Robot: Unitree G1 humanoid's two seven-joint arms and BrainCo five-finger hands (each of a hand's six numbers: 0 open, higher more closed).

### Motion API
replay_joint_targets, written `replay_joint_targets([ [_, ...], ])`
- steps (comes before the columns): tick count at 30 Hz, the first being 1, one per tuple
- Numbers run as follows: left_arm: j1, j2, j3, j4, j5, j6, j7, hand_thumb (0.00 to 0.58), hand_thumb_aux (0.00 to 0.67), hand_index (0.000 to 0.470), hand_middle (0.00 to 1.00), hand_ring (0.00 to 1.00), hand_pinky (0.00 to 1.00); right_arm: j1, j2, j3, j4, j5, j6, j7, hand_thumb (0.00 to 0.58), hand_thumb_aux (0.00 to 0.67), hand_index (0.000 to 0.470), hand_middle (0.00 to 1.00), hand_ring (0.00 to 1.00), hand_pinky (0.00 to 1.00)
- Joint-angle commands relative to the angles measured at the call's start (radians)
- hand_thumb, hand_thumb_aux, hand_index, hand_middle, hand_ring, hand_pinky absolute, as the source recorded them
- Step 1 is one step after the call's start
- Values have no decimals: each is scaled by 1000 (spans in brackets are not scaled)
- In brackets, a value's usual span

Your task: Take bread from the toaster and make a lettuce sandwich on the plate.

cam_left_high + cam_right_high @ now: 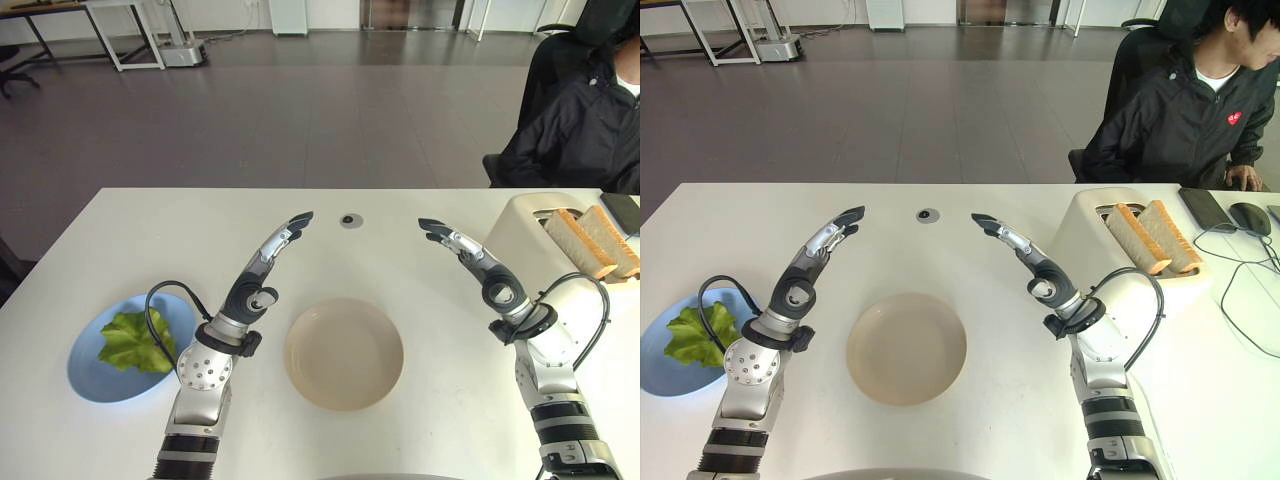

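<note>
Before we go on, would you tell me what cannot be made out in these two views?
Bread slices: lower parts hidden inside the toaster slots, both views.
Toaster: right end cut off by the picture edge, left eye view.
Blue plate: left part cut off by the picture edge, right eye view.
Small round thing on the table: too small to identify, both views.

Plate (344, 352) between lettuce (135, 340) and toaster (1120, 255)
</note>
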State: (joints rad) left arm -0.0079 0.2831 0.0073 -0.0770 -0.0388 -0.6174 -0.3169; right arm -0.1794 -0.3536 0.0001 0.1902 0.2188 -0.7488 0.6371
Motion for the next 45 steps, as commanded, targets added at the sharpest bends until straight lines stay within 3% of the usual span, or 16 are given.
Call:
replay_joint_targets([
  [1,4,5,-1,2,-1,-2,-4,0,0,0,0,0,0,-8,-1,8,-1,-10,-1,1,0,0,0,0,0,0],
  [8,8,5,-3,-2,-3,-1,-6,0,0,0,0,0,0,-5,-18,-18,-47,24,10,-6,0,0,0,0,0,0],
  [11,7,5,-5,-6,-3,2,-7,0,0,0,0,0,0,16,-136,-165,-208,30,72,-55,0,0,0,0,0,0],
  [14,0,2,-9,10,1,1,-6,0,0,0,0,0,0,31,-280,-411,-314,7,204,-148,0,0,0,0,0,0],
  [17,-30,1,-16,41,1,-1,-13,0,0,0,0,0,0,72,-380,-566,-315,-159,299,-231,0,0,0,0,0,0],
  [23,-68,1,-19,79,2,-15,-19,0,0,0,0,0,0,172,-497,-507,-111,-502,428,-306,0,0,0,0,0,0],
  [30,-65,-1,-21,72,8,-17,-14,0,0,0,0,0,0,125,-558,-439,148,-535,457,-359,0,0,0,0,0,0],
  [33,-66,1,-20,78,8,-21,-14,0,0,0,0,0,0,108,-576,-409,204,-552,470,-389,53,32,22,0,0,0],
  [35,-66,1,-19,82,7,-23,-14,0,0,0,0,0,0,105,-584,-385,221,-552,471,-390,136,84,59,0,0,0],
  [37,-66,2,-19,83,8,-25,-14,0,0,0,0,0,0,110,-584,-357,221,-546,463,-377,248,163,114,0,0,0],
  [39,-66,2,-19,84,8,-27,-14,0,0,0,0,0,0,113,-582,-341,214,-534,455,-369,443,344,241,0,0,0],
  [43,-60,4,-17,76,6,-25,-14,0,0,0,0,0,0,99,-583,-328,199,-519,457,-389,503,426,299,0,0,0],
  [44,-59,4,-17,73,7,-24,-13,0,0,0,0,0,0,91,-583,-325,195,-514,454,-396,530,473,332,0,0,0],
  [45,-57,4,-16,71,7,-23,-13,0,0,0,0,0,0,85,-581,-324,188,-507,451,-400,571,586,411,0,0,0],
])
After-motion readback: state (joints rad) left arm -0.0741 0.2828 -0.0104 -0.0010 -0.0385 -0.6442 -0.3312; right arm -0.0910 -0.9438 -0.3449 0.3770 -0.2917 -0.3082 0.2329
